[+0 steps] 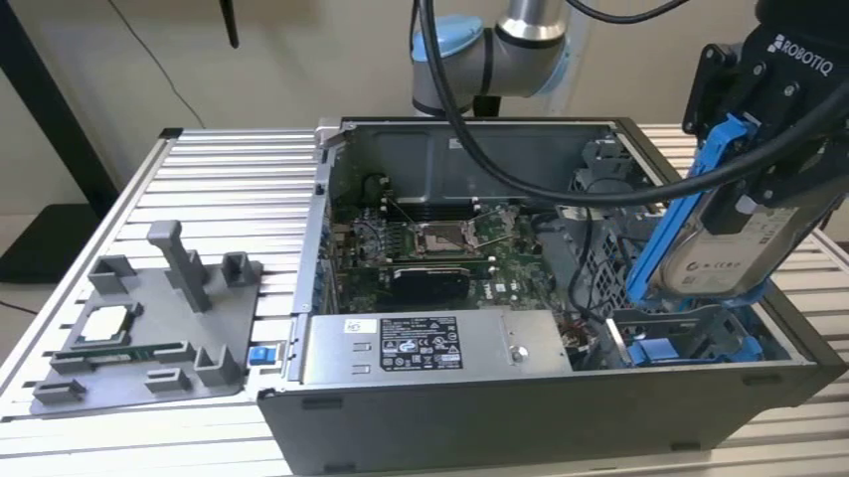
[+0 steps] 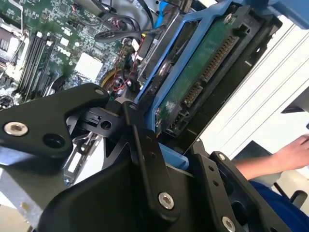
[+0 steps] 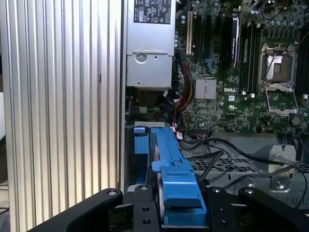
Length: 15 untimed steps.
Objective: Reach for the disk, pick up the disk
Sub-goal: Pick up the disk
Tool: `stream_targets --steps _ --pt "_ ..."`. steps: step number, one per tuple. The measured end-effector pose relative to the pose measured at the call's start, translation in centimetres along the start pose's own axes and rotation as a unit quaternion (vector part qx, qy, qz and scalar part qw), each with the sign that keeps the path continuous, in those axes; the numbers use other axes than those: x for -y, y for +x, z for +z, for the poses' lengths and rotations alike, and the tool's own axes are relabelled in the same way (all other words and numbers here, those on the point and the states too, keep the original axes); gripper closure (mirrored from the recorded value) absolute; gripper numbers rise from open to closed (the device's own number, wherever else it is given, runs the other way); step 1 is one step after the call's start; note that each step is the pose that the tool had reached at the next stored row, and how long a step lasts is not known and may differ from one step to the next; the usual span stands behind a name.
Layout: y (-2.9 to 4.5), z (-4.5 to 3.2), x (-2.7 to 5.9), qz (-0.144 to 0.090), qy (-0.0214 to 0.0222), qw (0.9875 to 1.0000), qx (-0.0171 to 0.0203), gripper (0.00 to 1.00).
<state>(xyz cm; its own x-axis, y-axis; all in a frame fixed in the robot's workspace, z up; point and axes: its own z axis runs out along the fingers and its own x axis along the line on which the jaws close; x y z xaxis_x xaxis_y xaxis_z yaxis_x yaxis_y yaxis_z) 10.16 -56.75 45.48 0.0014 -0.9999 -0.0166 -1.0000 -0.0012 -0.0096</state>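
One arm, one gripper [image 1: 743, 214], and it's got the disk [image 1: 727, 238] clamped between its black fingers [image 2: 145, 159], lifted clear above the open computer case [image 1: 531, 417]. In the exterior view the drive hangs tilted, nearly on edge, over the case's corner at that view's right, white label facing the camera and a blue rail [image 1: 677, 199] running up its side. Right below it sits the drive bay with another blue bracket [image 1: 663, 350] inside, and the disk isn't touching it.

The second wrist view shows the drive's underside: green circuit board [image 2: 193, 77] and its connector edge, framed by the blue rail, with the fingers pinching it from both sides. In the first wrist view the blue rail end [image 3: 181, 193] sits squeezed between the finger links, pointing toward the case interior.

Inside the case you can see the motherboard [image 1: 438, 238] with its CPU socket [image 1: 439, 237] and the silver power supply [image 1: 431, 343] along the near wall. Off to the exterior view's left, a grey fixture tray [image 1: 153, 328] sits on the slatted aluminium table [image 1: 213, 159], with a small square chip [image 1: 106, 320] resting in it, well apart from the case. A person's hand [image 2: 289, 154] and blue sleeve show at the edge of the second wrist view, away from the drive.
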Motion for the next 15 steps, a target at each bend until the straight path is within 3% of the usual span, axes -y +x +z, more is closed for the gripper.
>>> stream_targets --steps 4,11,15 --pt "0.16 0.11 0.15 0.000 0.0000 1.0000 -0.0002 1.00" --pt "1.16 0.17 0.33 0.000 0.0000 1.0000 -0.0003 1.00" --pt "1.21 0.17 0.34 0.000 0.0000 1.0000 -0.0002 1.00"
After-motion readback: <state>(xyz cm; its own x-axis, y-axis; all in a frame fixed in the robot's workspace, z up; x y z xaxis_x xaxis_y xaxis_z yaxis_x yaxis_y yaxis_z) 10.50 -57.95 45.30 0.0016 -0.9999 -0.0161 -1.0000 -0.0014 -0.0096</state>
